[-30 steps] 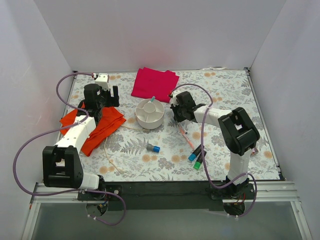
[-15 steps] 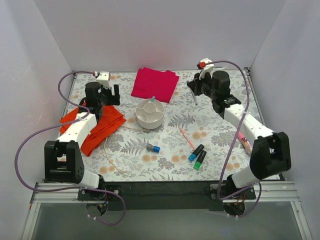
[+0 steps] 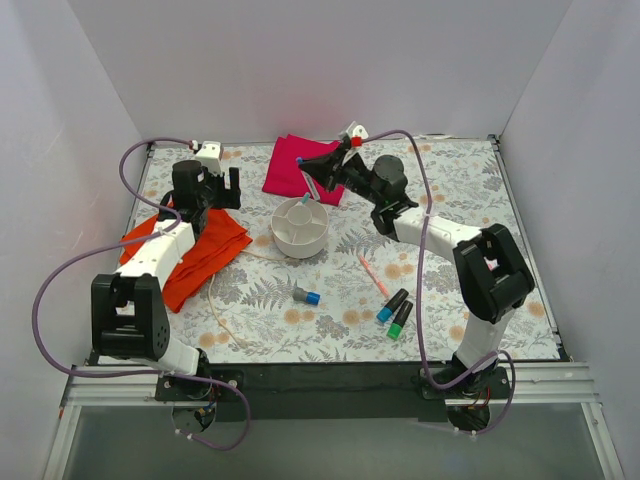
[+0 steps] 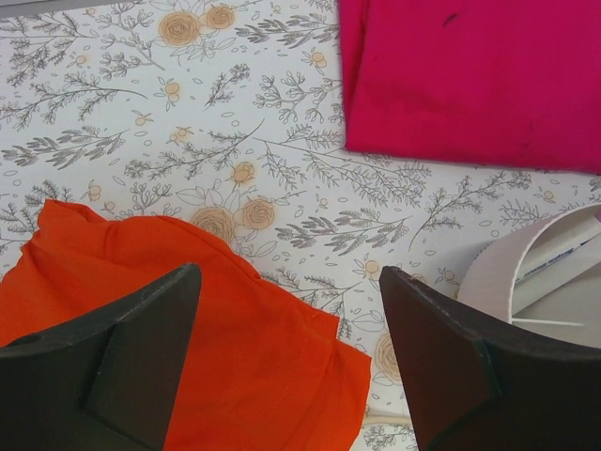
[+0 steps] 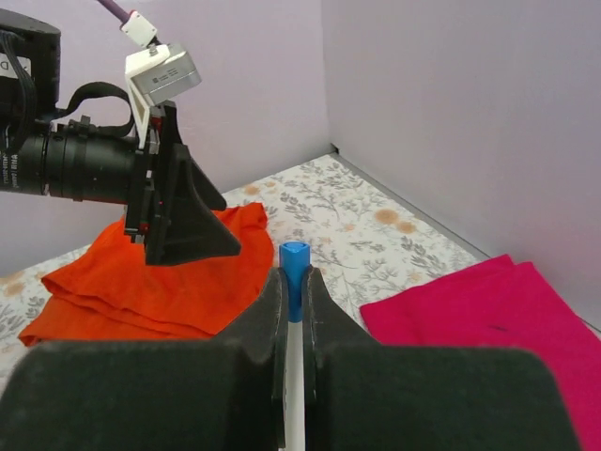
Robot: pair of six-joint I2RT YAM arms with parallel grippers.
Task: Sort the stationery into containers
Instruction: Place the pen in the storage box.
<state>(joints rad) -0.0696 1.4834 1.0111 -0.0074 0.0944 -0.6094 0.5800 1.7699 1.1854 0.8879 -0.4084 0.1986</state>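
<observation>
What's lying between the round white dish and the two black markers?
A thin pink pen lies between the white dish and the black markers. The top view shows it.

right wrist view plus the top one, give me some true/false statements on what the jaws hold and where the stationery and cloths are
1. The right jaws are shut on a blue-tipped white pen. True.
2. The left jaws grip a marker. False: they are open and empty, above the orange cloth.
3. The magenta cloth lies farther from the arm bases than the white dish. True.
4. The blue-capped marker and green-capped marker lie in the dish. False: both lie on the table, outside it.
5. The grey-blue stub sits on the orange cloth. False: it lies on the table, nearer the bases than the dish.
</observation>
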